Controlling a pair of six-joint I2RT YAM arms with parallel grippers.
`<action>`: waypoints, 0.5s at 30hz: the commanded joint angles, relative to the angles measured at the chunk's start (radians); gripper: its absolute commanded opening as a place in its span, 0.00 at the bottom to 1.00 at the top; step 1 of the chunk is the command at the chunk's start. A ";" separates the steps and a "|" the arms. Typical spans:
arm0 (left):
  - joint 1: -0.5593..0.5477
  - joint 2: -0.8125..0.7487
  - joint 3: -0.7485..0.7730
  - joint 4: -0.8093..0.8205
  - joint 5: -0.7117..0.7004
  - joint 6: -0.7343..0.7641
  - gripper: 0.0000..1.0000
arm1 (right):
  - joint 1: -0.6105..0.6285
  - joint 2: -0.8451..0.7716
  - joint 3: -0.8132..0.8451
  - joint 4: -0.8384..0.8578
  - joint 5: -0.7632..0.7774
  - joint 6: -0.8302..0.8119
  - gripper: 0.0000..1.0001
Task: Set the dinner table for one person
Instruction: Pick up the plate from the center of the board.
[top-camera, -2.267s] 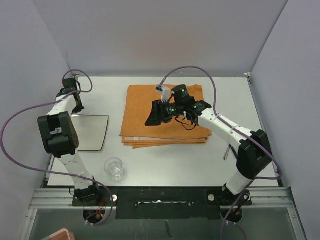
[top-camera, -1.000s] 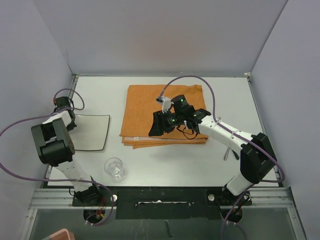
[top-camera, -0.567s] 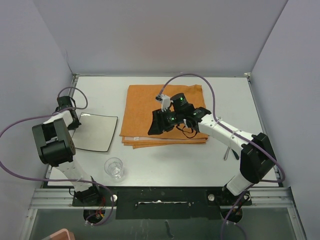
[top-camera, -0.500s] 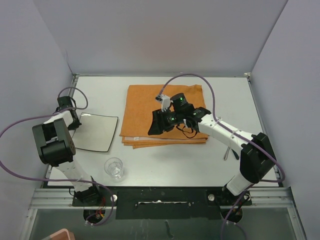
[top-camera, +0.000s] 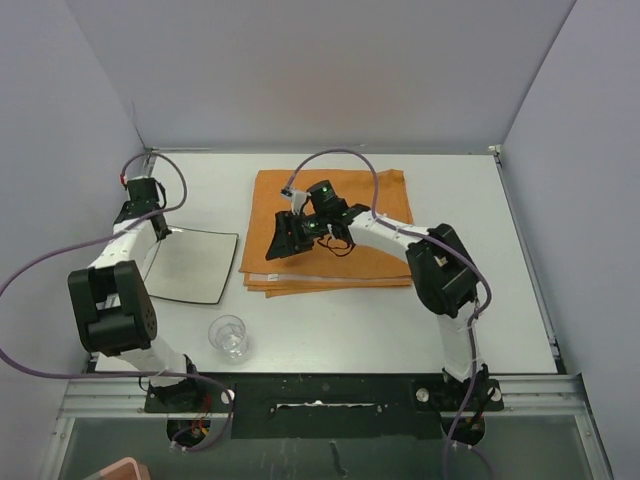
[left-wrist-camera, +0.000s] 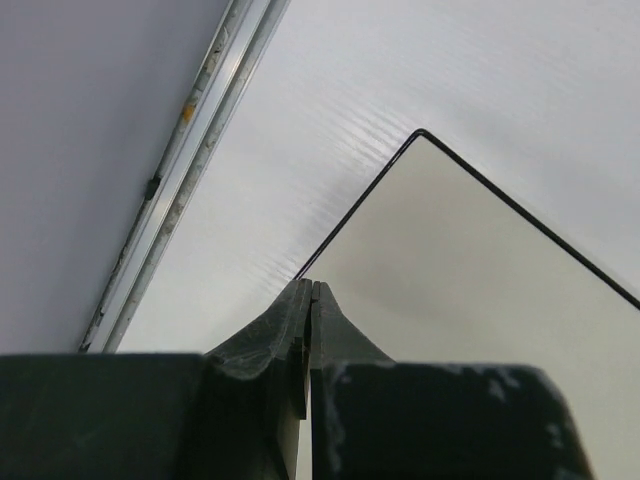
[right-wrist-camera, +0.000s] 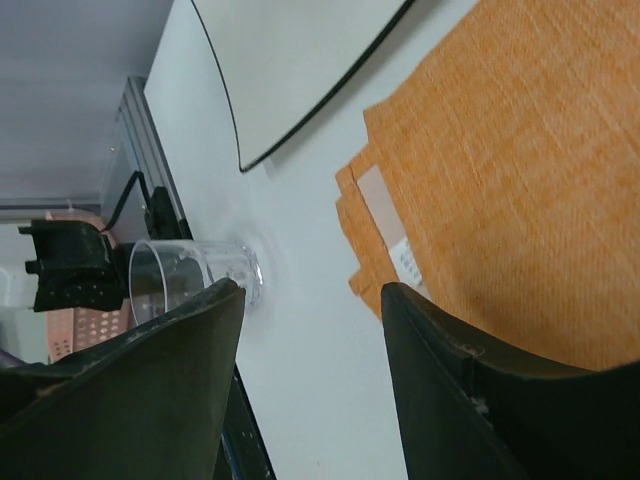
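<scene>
Pale grey dinner table (top-camera: 480, 300) carries a stiff, probably fragile square white plate (top-camera: 185, 265), left gripper (left-wrist-camera: 312, 292) clamped on its rim, right gripper (right-wrist-camera: 312, 290) agape.

1 table (top-camera: 500, 300) carries 1 folded orange cloth placemat (top-camera: 385, 205), 1 square white plate (top-camera: 190, 268) with a dark rim, and 1 clear drinking glass (top-camera: 229, 336). 2 robot arms (top-camera: 395, 232) reach over it, with 2 hands in all: the left hand (left-wrist-camera: 312, 292) and the right hand (right-wrist-camera: 312, 295). 2 purple cables (top-camera: 340, 152) loop off the arms. 1 pink basket (top-camera: 122, 468) sits below the table's near edge.
</scene>
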 joint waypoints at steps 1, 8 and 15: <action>-0.011 -0.123 0.015 -0.017 -0.046 -0.066 0.00 | -0.007 0.104 0.134 0.222 -0.141 0.139 0.58; -0.029 -0.235 -0.037 -0.002 -0.033 -0.072 0.00 | 0.019 0.288 0.323 0.279 -0.161 0.216 0.59; -0.061 -0.290 -0.027 -0.030 -0.028 -0.103 0.00 | 0.062 0.425 0.497 0.206 -0.137 0.200 0.59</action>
